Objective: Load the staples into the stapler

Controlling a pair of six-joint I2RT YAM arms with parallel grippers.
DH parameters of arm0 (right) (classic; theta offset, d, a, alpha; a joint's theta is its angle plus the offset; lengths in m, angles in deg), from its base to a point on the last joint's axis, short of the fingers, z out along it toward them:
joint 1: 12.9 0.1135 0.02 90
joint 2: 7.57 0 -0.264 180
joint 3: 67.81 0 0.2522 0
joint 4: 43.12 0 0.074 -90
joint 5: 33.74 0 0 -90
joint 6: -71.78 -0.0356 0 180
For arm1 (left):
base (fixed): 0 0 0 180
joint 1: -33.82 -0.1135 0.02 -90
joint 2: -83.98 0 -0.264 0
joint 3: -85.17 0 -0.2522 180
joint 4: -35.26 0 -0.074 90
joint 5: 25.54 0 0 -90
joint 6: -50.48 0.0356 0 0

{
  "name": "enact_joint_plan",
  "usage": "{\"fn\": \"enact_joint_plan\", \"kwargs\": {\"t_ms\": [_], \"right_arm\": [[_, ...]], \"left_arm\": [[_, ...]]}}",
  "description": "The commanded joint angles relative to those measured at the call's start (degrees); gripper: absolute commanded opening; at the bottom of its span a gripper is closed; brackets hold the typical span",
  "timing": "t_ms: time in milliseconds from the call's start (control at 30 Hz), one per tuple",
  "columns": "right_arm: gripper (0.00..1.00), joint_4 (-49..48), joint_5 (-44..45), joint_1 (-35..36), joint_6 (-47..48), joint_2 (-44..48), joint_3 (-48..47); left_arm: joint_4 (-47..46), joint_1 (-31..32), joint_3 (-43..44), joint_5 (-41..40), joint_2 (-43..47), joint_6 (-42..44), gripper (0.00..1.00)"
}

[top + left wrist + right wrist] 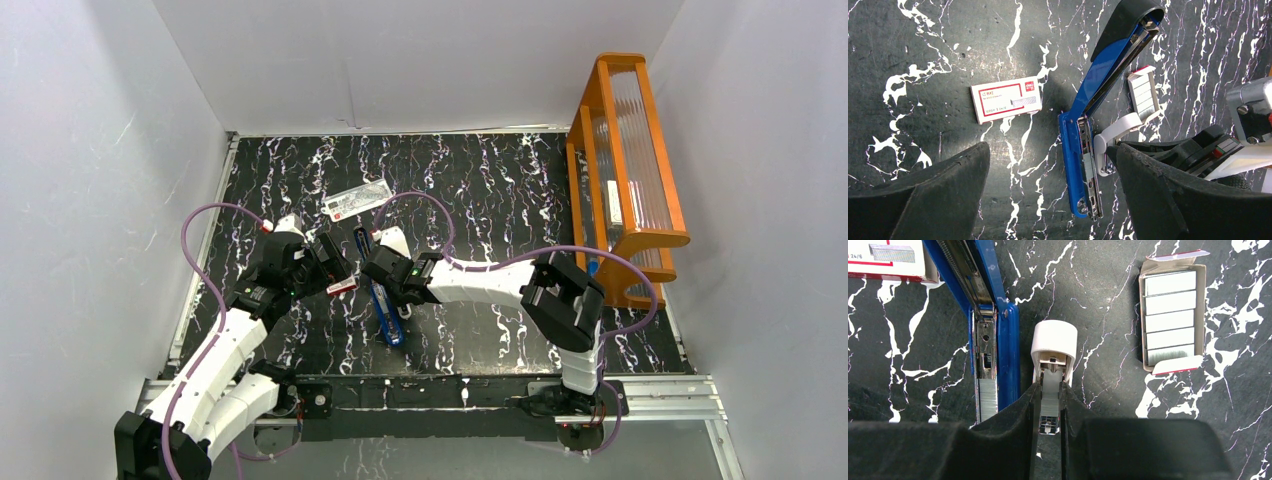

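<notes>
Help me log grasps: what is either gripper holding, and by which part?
Right gripper pinches a grey strip of staples by its sides. Left gripper is open and holds nothing.

stapler [1010, 350] (open), tool [1049, 390] pinching grey staple strip

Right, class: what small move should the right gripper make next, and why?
Probably lower the right gripper until its staple strip sits in the open rail of the white stapler, then let go. The gripper is shut on the strip, which is already over the rail.
</notes>
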Motion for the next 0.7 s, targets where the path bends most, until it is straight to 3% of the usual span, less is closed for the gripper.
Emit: {"fn": "enact_joint_plan", "kwargs": {"t_ms": [0,667], "right_arm": [[0.25,-0.5,0.6,0.2,-1.6,0.9,0.8],[0.26,-0.5,3.0,1.5,-3.5,2.4,3.6]], "left_arm": [[0.6,0.1,0.0,-0.6,0.2,0.0,0.94],[0.6,0.2,0.0,-0.6,0.0,0.0,0.94]]}}
